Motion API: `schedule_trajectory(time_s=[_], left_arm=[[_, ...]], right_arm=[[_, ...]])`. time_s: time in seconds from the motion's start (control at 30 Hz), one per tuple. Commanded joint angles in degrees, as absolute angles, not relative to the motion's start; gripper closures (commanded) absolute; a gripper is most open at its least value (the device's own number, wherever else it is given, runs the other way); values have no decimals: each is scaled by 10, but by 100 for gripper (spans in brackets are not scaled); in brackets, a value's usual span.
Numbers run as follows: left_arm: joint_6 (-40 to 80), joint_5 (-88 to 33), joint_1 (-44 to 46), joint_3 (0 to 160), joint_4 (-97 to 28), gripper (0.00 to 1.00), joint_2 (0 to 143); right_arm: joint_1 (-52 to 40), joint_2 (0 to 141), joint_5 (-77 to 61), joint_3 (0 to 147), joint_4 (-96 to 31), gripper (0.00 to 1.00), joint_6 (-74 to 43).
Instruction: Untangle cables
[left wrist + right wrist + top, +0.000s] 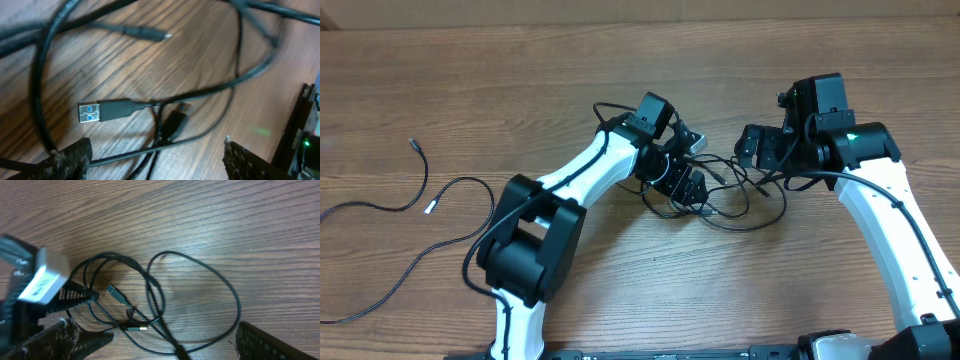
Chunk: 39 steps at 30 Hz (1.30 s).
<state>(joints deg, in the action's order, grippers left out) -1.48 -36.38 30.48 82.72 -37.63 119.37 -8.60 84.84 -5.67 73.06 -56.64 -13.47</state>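
Note:
A tangle of thin black cables [725,172] lies mid-table between both arms. My left gripper [686,186] is open over its left side. In the left wrist view its fingers [70,161] stand wide apart, and cable strands [150,152] cross the table between them, touching neither. A USB plug [102,111] and a small plug [150,34] lie ahead. My right gripper [760,150] is open at the tangle's right edge. In the right wrist view its fingertips [265,342] flank a wide cable loop [235,300] and a silver-tipped plug [137,328].
Two separate cables lie loose at the far left, one [470,181] with a silver-white tip [430,207], the other [424,175] curving to the left edge. The left gripper's black body [45,280] is at the right wrist view's left side. Bare wood surrounds the tangle.

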Motion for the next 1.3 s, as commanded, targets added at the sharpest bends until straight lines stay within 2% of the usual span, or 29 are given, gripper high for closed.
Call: schedule_trajectory(time_s=[0.0, 0.27, 0.43, 0.57, 0.7, 1.03, 1.27], left_arm=[[1, -370, 301, 834, -369, 17, 1213], [0, -422, 296, 834, -366, 20, 1205], [0, -412, 284, 834, -366, 10, 1172], [10, -345, 272, 834, -368, 0, 1131], [9, -280, 269, 834, -384, 0, 1125], [-1, -281, 279, 830, -382, 0, 1141], [-52, -281, 302, 821, -337, 0, 1148]], right_arm=[[-82, 849, -50, 728, -568, 0, -135], [-82, 849, -45, 728, -568, 0, -135], [-82, 849, -45, 728, -568, 0, -135], [-82, 849, -45, 728, -569, 0, -135], [-82, 849, -45, 728, -569, 0, -135], [-82, 849, -46, 728, -569, 0, -135], [-82, 849, -46, 728, -569, 0, -135]])
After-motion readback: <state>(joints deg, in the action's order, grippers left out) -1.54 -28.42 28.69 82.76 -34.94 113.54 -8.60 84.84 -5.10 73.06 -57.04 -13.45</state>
